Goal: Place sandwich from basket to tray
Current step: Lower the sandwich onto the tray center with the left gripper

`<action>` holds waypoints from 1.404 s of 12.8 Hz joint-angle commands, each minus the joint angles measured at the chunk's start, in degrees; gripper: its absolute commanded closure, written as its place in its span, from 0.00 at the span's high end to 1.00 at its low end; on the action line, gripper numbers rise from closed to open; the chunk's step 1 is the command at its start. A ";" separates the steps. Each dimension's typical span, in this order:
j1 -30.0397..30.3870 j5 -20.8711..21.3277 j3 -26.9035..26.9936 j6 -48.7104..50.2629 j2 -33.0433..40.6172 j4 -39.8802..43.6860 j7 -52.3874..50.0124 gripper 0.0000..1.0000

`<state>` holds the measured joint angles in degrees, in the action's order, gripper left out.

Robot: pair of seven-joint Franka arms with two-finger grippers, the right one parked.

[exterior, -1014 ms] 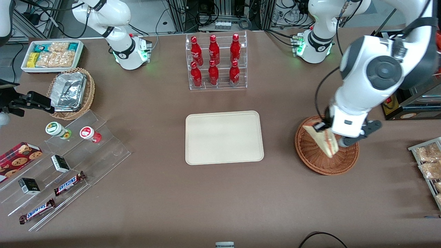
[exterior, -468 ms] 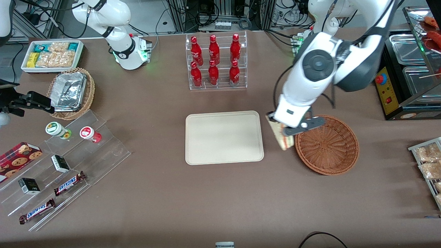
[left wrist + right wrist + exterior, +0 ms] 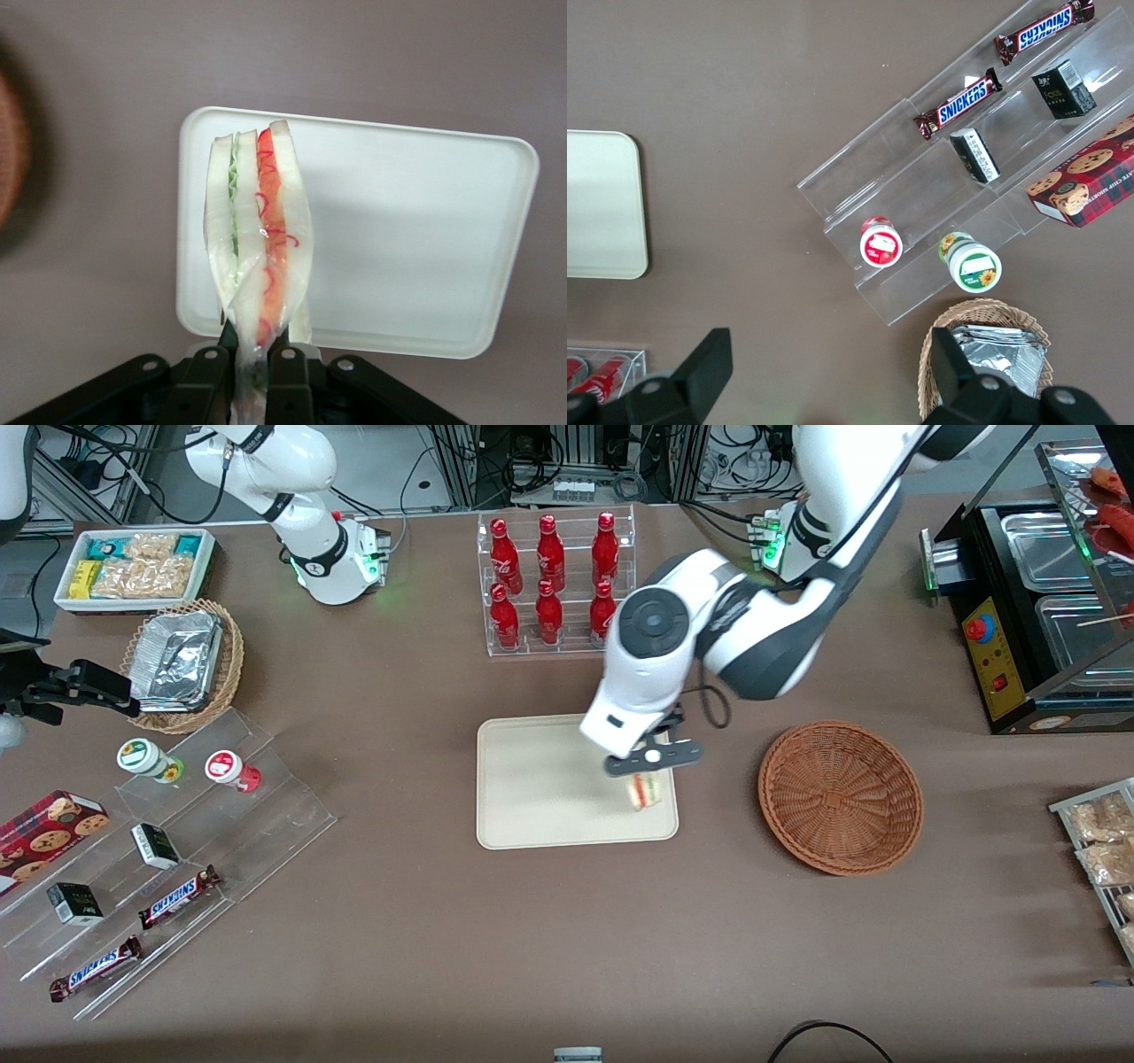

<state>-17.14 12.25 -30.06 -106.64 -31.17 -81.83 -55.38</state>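
Sandwich hangs over the tray at its edge nearest the basket, pinched by the gripper above it. From the left wrist, the fingers clamp the sandwich's end, its filling edge facing the camera.

The sandwich shows pale white bread with a green strip and a red-orange strip along its cut edge. The black tool pinches it above the cream-beige tray. The basket is reddish-brown woven wicker. The table is plain dull brown. Red bottles stand in a clear rack.
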 commanded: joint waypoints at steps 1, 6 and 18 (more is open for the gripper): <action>-3.32 3.02 0.27 -3.38 -4.32 3.17 -2.36 0.00; -6.32 7.17 0.36 -9.36 -10.12 2.82 -4.47 0.00; -8.26 11.83 0.36 -14.12 -15.41 1.15 -4.47 0.11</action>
<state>-24.70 22.79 -29.98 -120.50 -46.31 -81.04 -58.90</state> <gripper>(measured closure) 0.859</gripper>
